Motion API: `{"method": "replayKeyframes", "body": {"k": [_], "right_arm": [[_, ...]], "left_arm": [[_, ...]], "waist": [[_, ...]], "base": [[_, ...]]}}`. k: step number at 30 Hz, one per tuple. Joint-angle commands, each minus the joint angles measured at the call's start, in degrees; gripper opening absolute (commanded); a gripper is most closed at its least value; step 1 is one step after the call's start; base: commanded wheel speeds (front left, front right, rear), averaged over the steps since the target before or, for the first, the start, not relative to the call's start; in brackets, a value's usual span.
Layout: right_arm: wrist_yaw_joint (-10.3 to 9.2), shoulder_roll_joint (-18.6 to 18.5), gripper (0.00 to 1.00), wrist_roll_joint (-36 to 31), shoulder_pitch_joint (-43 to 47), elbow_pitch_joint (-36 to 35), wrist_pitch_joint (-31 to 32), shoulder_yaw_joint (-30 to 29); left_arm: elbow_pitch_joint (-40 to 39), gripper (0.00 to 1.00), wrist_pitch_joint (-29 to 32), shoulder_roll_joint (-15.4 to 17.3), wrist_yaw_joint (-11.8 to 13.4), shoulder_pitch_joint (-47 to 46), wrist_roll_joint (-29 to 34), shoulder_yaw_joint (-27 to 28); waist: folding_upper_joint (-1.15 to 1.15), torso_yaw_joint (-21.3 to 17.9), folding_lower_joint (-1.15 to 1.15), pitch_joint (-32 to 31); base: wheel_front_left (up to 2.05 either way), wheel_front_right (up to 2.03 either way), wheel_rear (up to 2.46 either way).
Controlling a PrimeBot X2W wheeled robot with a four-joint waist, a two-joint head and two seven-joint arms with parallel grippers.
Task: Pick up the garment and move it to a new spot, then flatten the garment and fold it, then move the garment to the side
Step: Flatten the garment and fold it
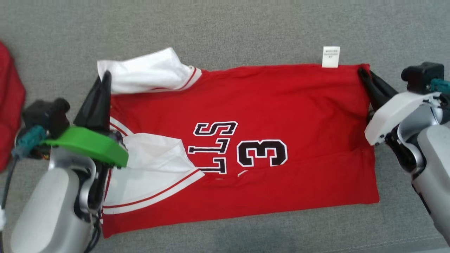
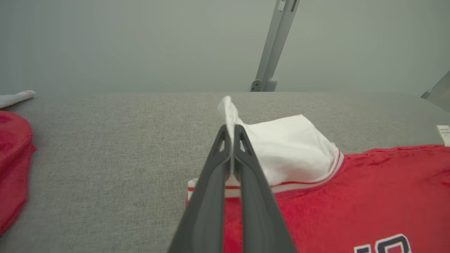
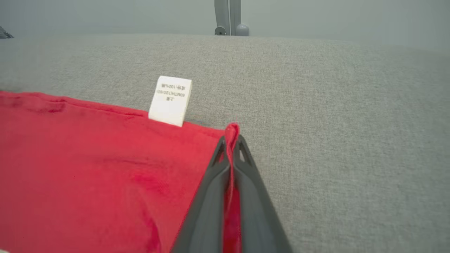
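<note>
Seen from the head, the red, white-sleeved jersey (image 1: 281, 105) lies partly folded across the grey table (image 1: 225, 28), its far edge held up; the left wrist view has the left tool (image 2: 230, 128) pinched shut on a white sleeve (image 2: 288, 147), the right wrist view the right tool (image 3: 231, 138) clamped on its red corner by the label (image 3: 171, 100).

Bright, soft, even light covers the grey surface (image 1: 225, 24), leaving only thin shadows along the jersey (image 1: 299, 105); the head view is sharp, while both wrist views blur the near dark fingers (image 2: 207, 207) and the far background.
</note>
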Motion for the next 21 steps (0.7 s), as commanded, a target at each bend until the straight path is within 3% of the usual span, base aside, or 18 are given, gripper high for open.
{"method": "replayKeyframes", "body": {"k": [1,11,21], "right_arm": [[-0.08,-0.24,0.0,0.45,2.16,-0.6,-1.18,-0.44],[-0.08,0.8,0.0,2.94,15.04,-7.07,-4.41,-2.54],[-0.08,2.47,0.0,2.29,21.01,-8.59,-4.67,-5.15]], "left_arm": [[-1.68,0.0,-0.62,0.38,0.68,3.29,-0.14,0.07],[-12.34,0.0,-2.57,0.86,5.54,22.62,-1.28,-0.45],[-11.39,0.0,-4.5,-1.69,7.63,29.24,-2.54,-1.55]], "waist": [[0.0,0.23,0.0,-3.17],[0.0,0.28,0.0,-9.14],[0.0,-0.36,0.0,-10.94]], "base": [[0.0,0.0,0.0],[0.0,0.0,0.0],[0.0,0.0,0.0]]}}
